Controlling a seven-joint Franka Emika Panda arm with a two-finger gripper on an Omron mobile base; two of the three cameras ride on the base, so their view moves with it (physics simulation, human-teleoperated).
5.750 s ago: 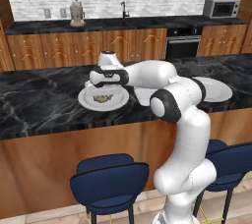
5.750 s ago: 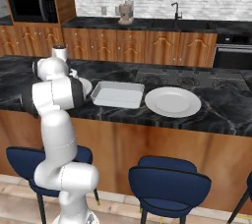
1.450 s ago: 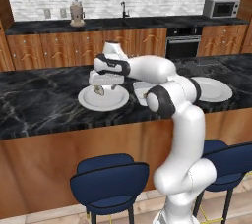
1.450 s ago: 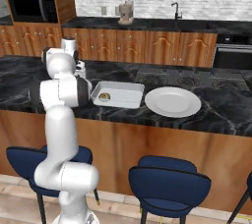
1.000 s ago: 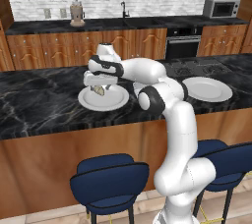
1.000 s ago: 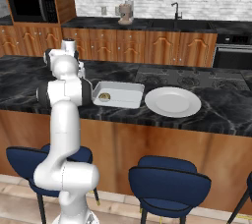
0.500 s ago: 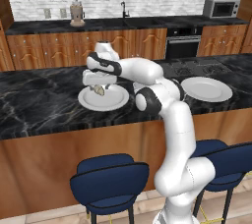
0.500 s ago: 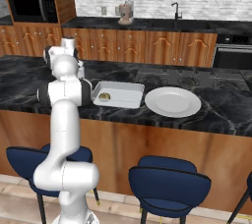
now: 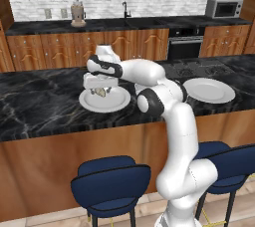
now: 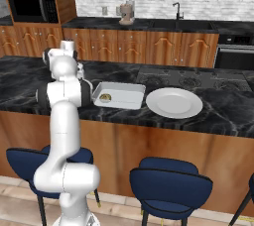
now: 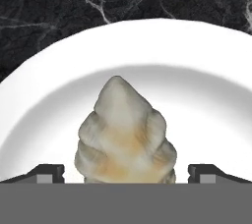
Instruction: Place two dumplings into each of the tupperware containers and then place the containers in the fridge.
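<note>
A beige dumpling (image 11: 125, 129) with a pointed top sits on a round white plate (image 11: 206, 70). My gripper (image 11: 126, 175) is open, with one fingertip (image 11: 47, 173) on each side of the dumpling and neither touching it. From the left base view the gripper (image 9: 102, 86) hangs just above the dumpling (image 9: 103, 92) on the left plate (image 9: 119, 102). A whitish tupperware container (image 10: 130, 91) to the right of the arm holds one dumpling (image 10: 105, 97). The fridge is out of view.
A second white plate (image 9: 209, 90) (image 10: 173, 102) lies bare to the right on the black marble counter (image 9: 40, 106). Blue stools (image 9: 110, 183) stand below the counter's front edge. Wooden cabinets, a sink and an oven (image 9: 184, 47) line the back wall.
The tupperware container was empty in the oldest frame and now holds a dumpling. Over the last second the hand has shifted slightly left and down over the left plate, jaws staying wide.
</note>
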